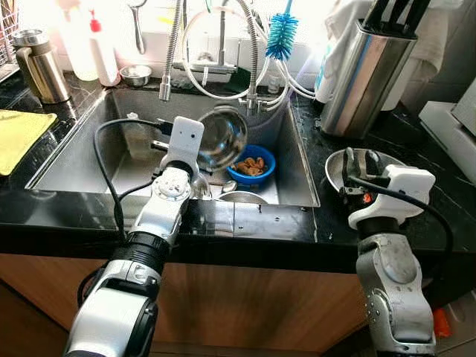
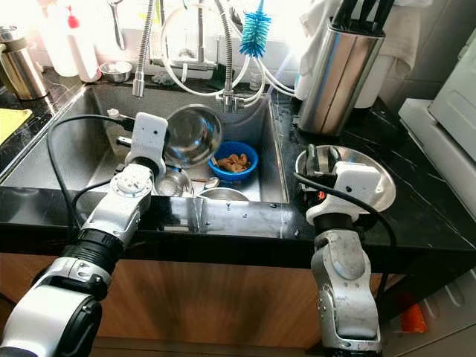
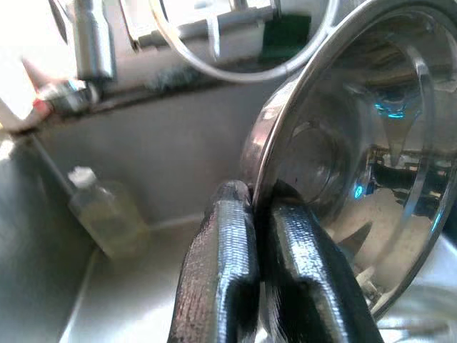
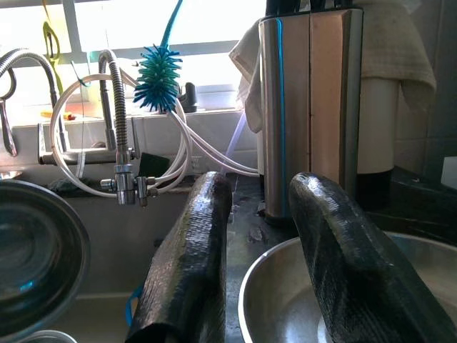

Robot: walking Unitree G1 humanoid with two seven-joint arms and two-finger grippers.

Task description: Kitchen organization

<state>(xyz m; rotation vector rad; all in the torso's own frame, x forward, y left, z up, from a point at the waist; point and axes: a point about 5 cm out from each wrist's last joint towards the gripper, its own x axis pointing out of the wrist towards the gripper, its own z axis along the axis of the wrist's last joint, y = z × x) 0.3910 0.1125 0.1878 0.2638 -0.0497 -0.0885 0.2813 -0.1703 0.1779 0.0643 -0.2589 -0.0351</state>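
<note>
Sink (image 1: pixel 82 152) work: your left gripper (image 3: pixel 250 214) is clamped on the rim of a steel bowl (image 1: pixel 221 137), holding it tilted above the basin beside a blue bowl (image 1: pixel 251 165). Your right gripper (image 4: pixel 264 250), fingers apart, hovers over another steel bowl (image 2: pixel 379 182) on the counter.

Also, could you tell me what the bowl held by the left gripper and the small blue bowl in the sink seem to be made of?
Held bowl: polished metal, likely stainless steel, given its mirror-like reflections. Blue bowl: probably plastic; uniform matte colour, though glazed ceramic remains possible.
</note>
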